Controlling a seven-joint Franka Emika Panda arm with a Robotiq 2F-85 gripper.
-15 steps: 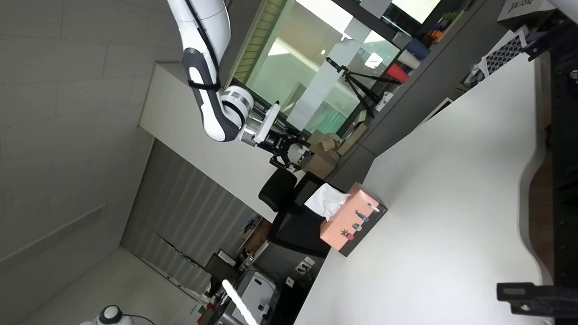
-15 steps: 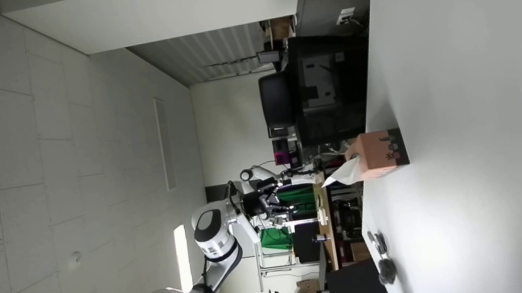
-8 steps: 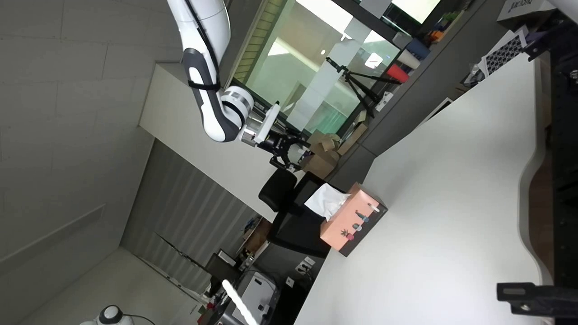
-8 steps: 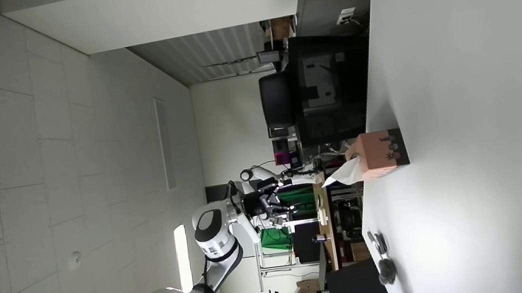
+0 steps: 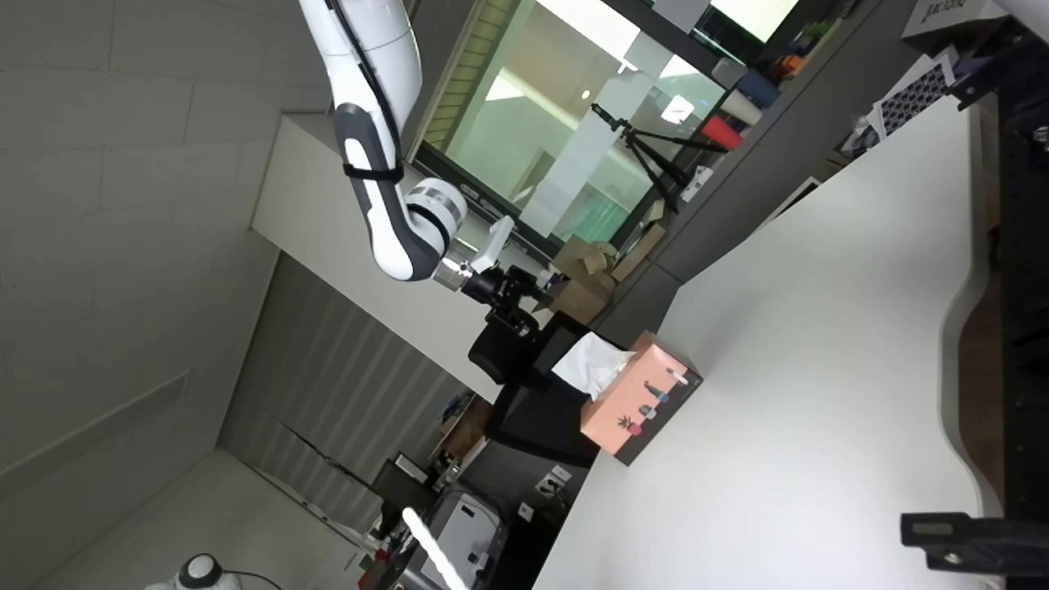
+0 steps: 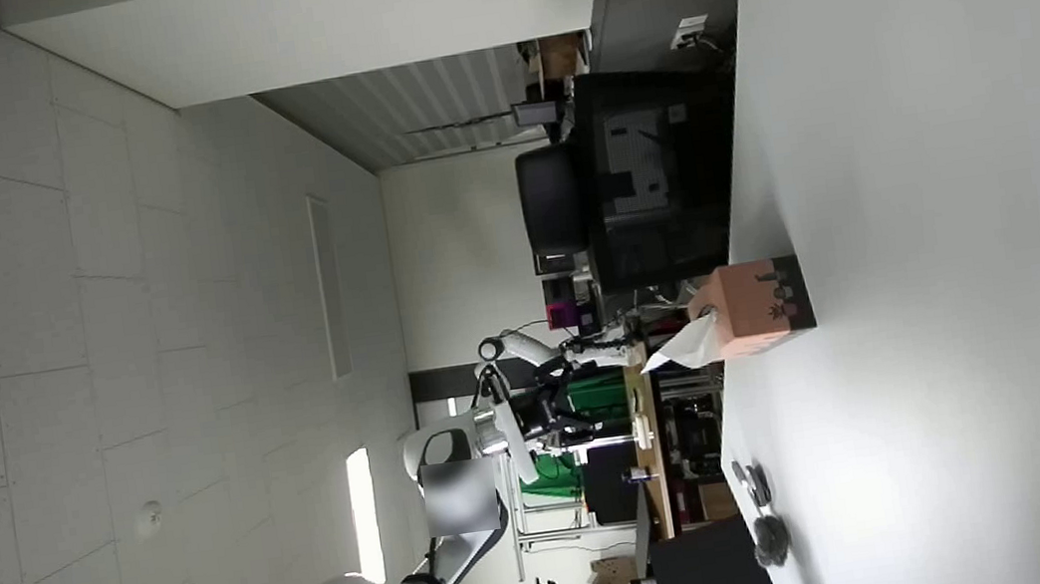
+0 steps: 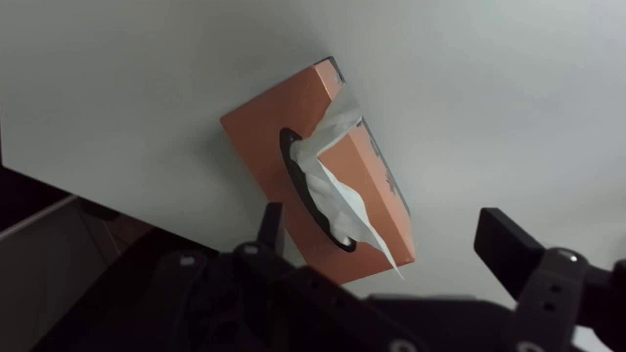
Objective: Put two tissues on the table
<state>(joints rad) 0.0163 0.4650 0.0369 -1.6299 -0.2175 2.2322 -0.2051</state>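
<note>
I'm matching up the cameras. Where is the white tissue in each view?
In an exterior view: white tissue, right of centre, below mid-height.
In an exterior view: white tissue, right of centre, tip pointing left.
Wrist view: white tissue, near the centre.
Shared landmark: the salmon-pink tissue box it sticks out of.

A creased white tissue (image 7: 325, 195) flares out of a salmon-pink box (image 7: 259, 127) on the plain white table (image 7: 489, 122).
</note>
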